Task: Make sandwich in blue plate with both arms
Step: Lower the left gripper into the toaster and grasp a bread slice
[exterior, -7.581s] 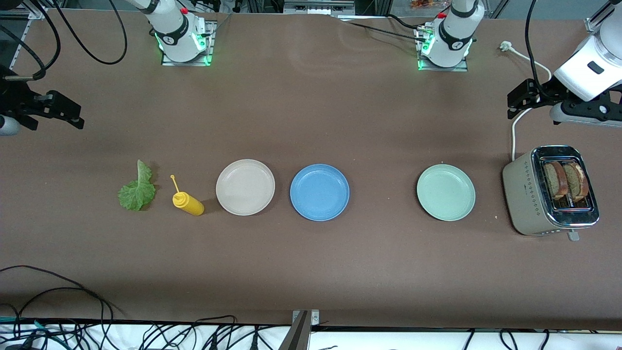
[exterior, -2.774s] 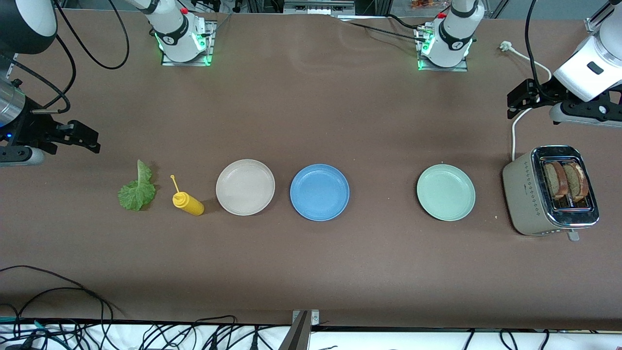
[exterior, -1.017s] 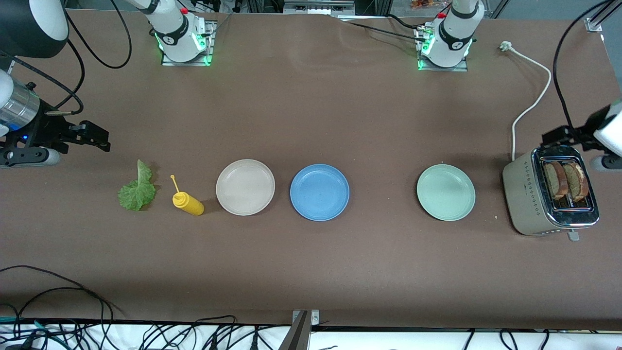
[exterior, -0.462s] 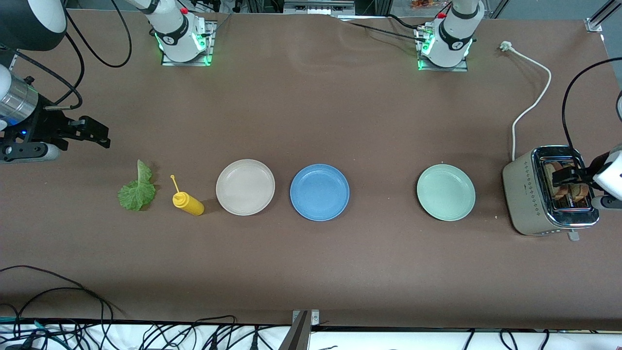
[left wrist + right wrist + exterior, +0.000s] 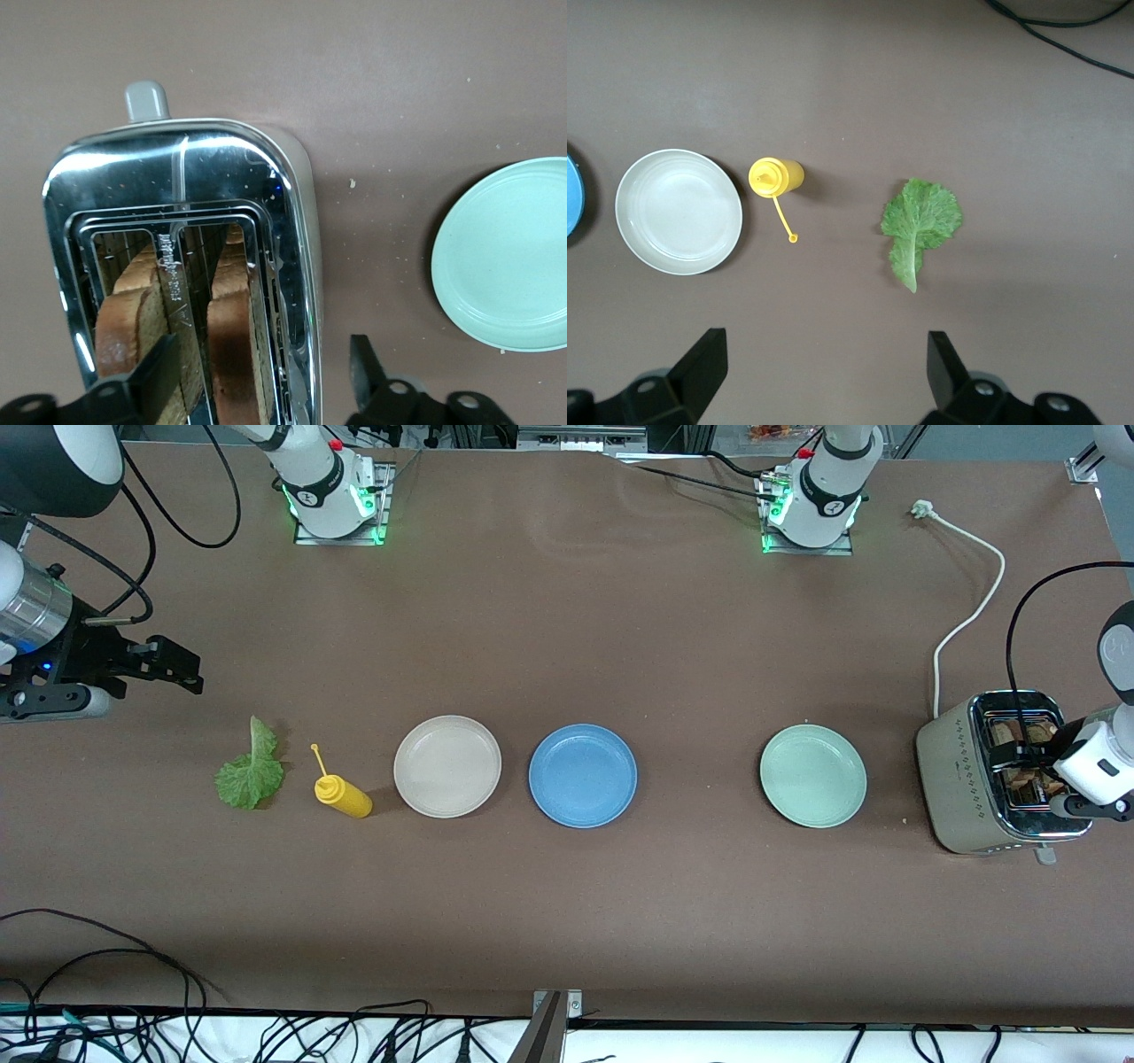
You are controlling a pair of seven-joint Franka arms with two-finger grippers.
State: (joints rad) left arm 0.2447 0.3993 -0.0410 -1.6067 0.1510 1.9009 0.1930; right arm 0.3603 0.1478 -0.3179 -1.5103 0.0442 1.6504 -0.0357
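Front cam sits high up across the table, looking down at the whole brown table (image 5: 567, 629) with both arm bases along the top edge. The left wrist cam looks straight down and close on the toaster (image 5: 182, 266), with the pale green plate (image 5: 509, 257) at the frame's edge; the front view has that same toaster (image 5: 961, 775) and plate (image 5: 813, 776) too. The right wrist cam is higher, also pointing down, catching the lettuce leaf (image 5: 920, 223), mustard bottle (image 5: 776, 175) and beige plate (image 5: 679, 211). All three show in the front view: leaf (image 5: 251, 769), bottle (image 5: 344, 795), plate (image 5: 447, 766).
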